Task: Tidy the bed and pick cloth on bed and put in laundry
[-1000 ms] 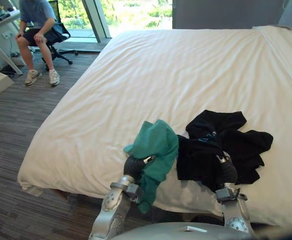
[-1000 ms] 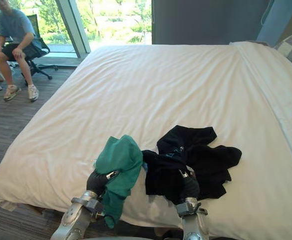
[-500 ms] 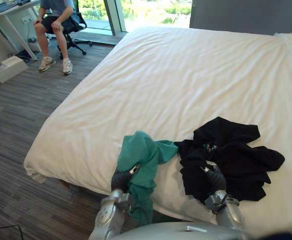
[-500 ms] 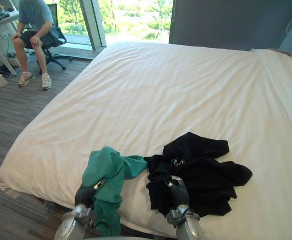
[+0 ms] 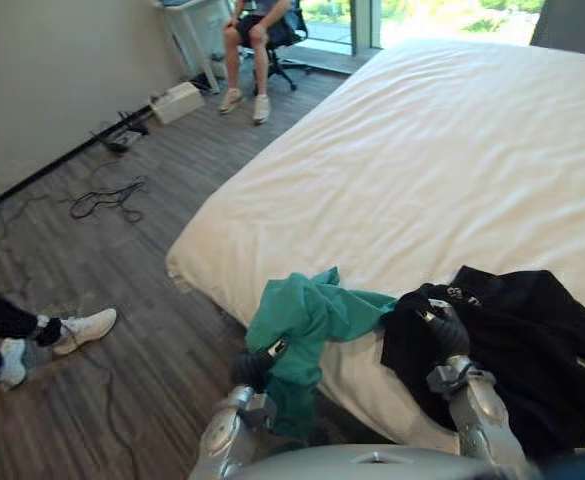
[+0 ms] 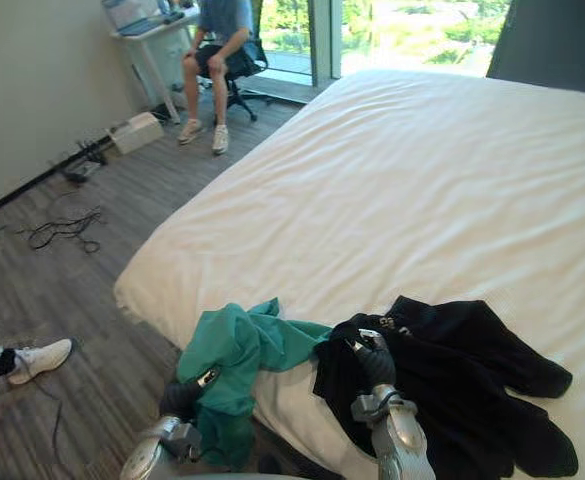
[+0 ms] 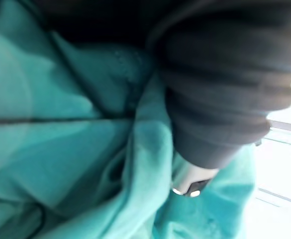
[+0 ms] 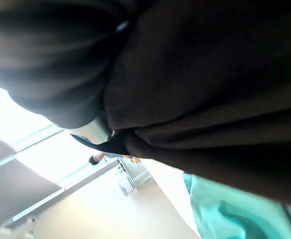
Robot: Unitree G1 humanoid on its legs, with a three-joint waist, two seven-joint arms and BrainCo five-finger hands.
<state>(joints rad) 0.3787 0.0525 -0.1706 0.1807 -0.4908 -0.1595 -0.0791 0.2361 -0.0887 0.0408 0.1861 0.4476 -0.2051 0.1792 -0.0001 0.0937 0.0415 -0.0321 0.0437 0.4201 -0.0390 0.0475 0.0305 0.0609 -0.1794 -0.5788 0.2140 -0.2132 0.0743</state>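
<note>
A teal-green cloth [image 5: 312, 312] hangs over the near edge of the white bed [image 5: 422, 150], bunched round my left hand [image 5: 255, 365], which is shut on it. The left wrist view has green folds [image 7: 75, 149] wrapped against the hand's dark cover. A black garment [image 5: 532, 345] lies crumpled on the bed's near edge to the right, touching the green cloth. My right hand [image 5: 444, 335] is shut on its left end, and dark fabric [image 8: 210, 99] covers the fingers in the right wrist view.
Wooden floor lies left of the bed with loose cables [image 5: 107, 195] and a white box [image 5: 177, 100] by the wall. One person [image 5: 257, 40] sits on an office chair at the back. Another person's legs and white shoes [image 5: 77, 330] stand at the left.
The camera has swung left, bringing floor and wall into view. Both hands keep their cloths; the green cloth now hangs further past the bed's edge.
</note>
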